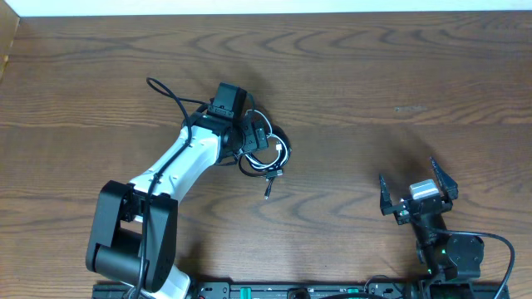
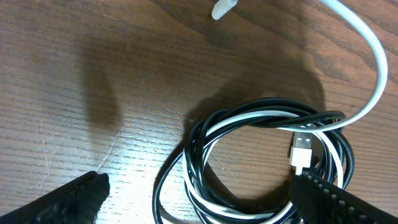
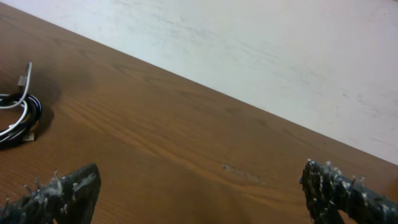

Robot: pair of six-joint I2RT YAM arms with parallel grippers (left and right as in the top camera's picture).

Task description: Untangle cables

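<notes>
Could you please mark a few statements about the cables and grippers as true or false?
1. The black cable and white cable are looped together. True.
2. The right gripper holds the white cable. False: it is open, well apart from both.
3. The left gripper is open above both cables. True.
4. The cables lie on a cloth. False: they lie on the bare wooden table.
</notes>
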